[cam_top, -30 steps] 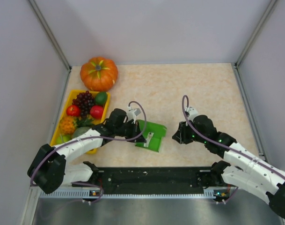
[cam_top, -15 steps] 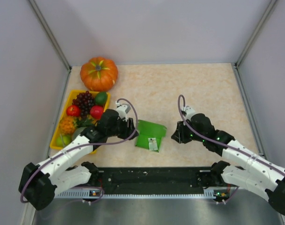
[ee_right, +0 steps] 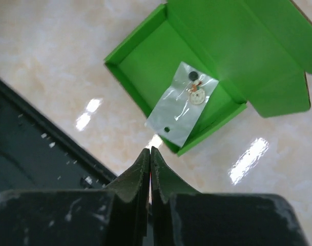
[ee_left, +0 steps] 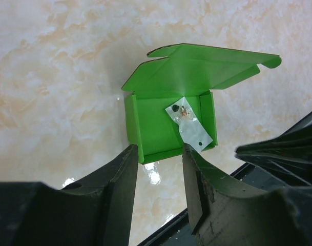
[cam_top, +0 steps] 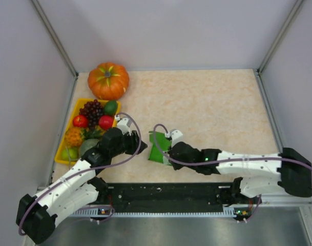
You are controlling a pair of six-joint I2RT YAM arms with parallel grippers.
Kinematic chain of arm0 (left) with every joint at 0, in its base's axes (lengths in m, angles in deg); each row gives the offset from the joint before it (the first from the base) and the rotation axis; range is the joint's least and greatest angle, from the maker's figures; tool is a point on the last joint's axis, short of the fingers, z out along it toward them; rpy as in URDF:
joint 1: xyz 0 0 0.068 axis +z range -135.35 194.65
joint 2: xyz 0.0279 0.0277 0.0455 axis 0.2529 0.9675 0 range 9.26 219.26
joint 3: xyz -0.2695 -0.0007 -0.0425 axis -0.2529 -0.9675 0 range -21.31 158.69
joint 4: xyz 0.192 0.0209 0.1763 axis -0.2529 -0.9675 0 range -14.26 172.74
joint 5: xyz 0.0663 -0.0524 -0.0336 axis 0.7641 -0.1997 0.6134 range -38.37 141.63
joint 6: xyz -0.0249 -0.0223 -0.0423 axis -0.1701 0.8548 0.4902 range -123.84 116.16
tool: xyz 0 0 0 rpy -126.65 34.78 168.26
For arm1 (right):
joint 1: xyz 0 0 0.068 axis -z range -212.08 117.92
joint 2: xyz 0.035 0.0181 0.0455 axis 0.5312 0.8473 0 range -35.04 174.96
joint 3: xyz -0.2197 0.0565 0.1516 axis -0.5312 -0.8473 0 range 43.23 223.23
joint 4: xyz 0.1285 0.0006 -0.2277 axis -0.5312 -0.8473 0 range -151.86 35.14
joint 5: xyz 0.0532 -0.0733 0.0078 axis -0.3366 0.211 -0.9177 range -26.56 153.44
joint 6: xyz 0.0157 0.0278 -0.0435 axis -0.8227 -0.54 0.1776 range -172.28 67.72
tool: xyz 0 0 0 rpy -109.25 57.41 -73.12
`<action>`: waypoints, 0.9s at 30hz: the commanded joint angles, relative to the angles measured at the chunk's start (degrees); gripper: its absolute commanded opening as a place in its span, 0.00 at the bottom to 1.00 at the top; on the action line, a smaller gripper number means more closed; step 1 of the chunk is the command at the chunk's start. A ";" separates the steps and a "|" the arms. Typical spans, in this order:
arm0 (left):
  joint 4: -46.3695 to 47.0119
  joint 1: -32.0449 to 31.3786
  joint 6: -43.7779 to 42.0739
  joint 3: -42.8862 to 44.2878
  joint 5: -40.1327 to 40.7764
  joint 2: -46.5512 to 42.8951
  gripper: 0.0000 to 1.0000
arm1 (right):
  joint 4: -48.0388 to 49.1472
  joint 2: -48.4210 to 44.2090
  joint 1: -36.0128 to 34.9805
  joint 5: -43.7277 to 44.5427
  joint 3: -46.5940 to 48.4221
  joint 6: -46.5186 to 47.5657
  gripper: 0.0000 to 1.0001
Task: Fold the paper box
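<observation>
Paper box [ee_left: 171,123] mouth up, lid probably pointing far side; left gripper [ee_left: 158,154] parted, right gripper [ee_right: 149,151] pinched.

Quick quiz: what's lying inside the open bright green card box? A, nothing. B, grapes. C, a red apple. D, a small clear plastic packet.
D: a small clear plastic packet lies on the floor of the bright green card box, as both wrist cameras show.

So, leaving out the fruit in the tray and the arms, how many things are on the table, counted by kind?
pumpkin: 1
tray: 1
box: 1
bag, inside the box: 1
total: 4
</observation>
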 commanded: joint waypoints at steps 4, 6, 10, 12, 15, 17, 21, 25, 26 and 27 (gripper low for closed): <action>-2.73 0.20 2.07 -0.45 5.72 -8.37 0.46 | 0.32 15.93 -2.27 15.47 9.09 3.35 0.00; -3.61 0.20 2.15 -0.72 6.24 -10.30 0.47 | 1.91 18.39 -2.27 15.30 9.53 5.28 0.00; -4.75 0.20 2.51 -1.07 6.07 -11.80 0.48 | 3.58 22.44 -2.18 13.89 10.32 7.40 0.00; -5.37 0.20 2.51 -0.98 5.98 -12.59 0.48 | 6.47 23.40 -2.27 12.22 9.45 9.06 0.00; -6.60 0.20 2.59 -0.89 6.95 -13.91 0.50 | 7.98 25.07 -2.18 11.87 8.91 9.68 0.00; -7.65 0.20 2.59 -0.72 8.09 -14.61 0.53 | 8.94 26.22 -2.18 12.65 9.44 11.08 0.00; -9.76 0.20 2.68 -0.28 10.27 -16.55 0.57 | 11.67 29.21 -2.09 13.09 10.41 15.65 0.00; -11.52 0.20 2.59 0.07 11.61 -17.78 0.59 | 12.46 32.19 -1.30 14.14 12.16 20.40 0.00; -11.70 0.20 2.85 -0.10 12.04 -17.87 0.59 | 12.55 32.63 -1.30 15.80 12.78 22.41 0.00; -11.53 0.20 3.03 -0.28 12.22 -18.13 0.60 | 12.55 32.55 -1.21 16.60 13.13 23.30 0.00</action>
